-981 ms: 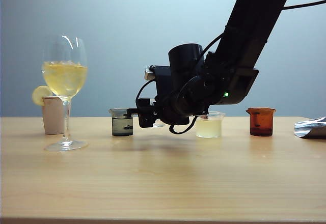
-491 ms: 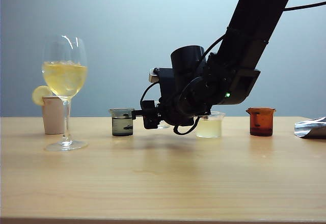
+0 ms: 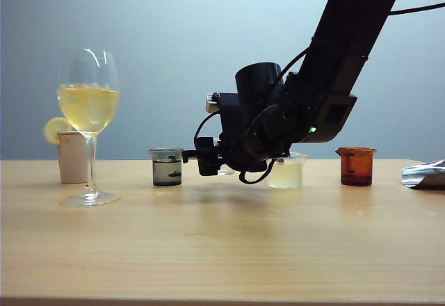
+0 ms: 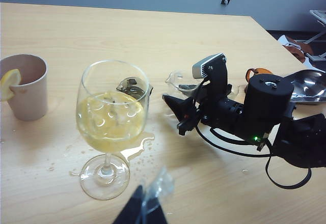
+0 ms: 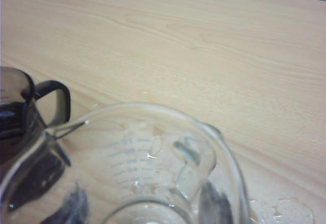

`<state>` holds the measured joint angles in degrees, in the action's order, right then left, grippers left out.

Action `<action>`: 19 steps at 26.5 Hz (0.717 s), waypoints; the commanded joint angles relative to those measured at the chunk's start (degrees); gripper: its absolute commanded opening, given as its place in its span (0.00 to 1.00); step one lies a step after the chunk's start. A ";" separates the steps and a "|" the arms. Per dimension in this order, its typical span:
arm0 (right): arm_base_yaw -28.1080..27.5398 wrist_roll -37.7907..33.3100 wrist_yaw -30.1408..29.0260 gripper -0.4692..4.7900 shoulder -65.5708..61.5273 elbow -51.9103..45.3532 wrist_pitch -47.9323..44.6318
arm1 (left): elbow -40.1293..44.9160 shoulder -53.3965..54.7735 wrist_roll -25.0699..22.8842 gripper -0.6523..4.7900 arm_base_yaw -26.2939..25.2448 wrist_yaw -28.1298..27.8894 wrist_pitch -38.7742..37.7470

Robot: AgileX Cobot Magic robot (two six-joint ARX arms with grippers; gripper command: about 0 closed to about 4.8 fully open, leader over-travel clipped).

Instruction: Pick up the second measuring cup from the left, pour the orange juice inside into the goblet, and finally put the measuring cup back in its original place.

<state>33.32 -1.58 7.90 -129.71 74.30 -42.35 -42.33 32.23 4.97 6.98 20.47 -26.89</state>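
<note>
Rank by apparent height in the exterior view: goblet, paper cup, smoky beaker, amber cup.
1. goblet, clearly tallest.
2. paper cup.
3. and 4. smoky beaker and amber cup look alike; no ranking.

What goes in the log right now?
right gripper: holds empty measuring cup beside grey beaker | left gripper: near goblet | orange juice: in goblet

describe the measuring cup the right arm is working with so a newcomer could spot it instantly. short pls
Start at the tall goblet on the table's left in the exterior view, then follow the row of small cups rightward to the right gripper. The measuring cup sits between its fingers, mostly hidden there. Unlike the smoky dark beaker beside it and the amber cup far right, it is colourless, clear and looks empty.
</note>
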 commanded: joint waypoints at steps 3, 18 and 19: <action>0.11 -0.20 -0.09 0.09 0.35 0.22 -1.16 | -0.42 -0.09 0.20 0.11 0.00 0.35 0.28; 0.11 -0.42 -0.55 0.30 0.35 0.22 0.15 | -0.42 -0.09 0.20 0.11 0.00 0.33 0.20; 0.11 -0.42 -0.55 0.34 0.35 0.22 0.15 | -0.42 -0.09 0.20 0.11 0.00 0.33 0.20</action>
<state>33.34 -1.63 7.62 -129.69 74.30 -41.98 -42.33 32.23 4.99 6.98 20.47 -27.03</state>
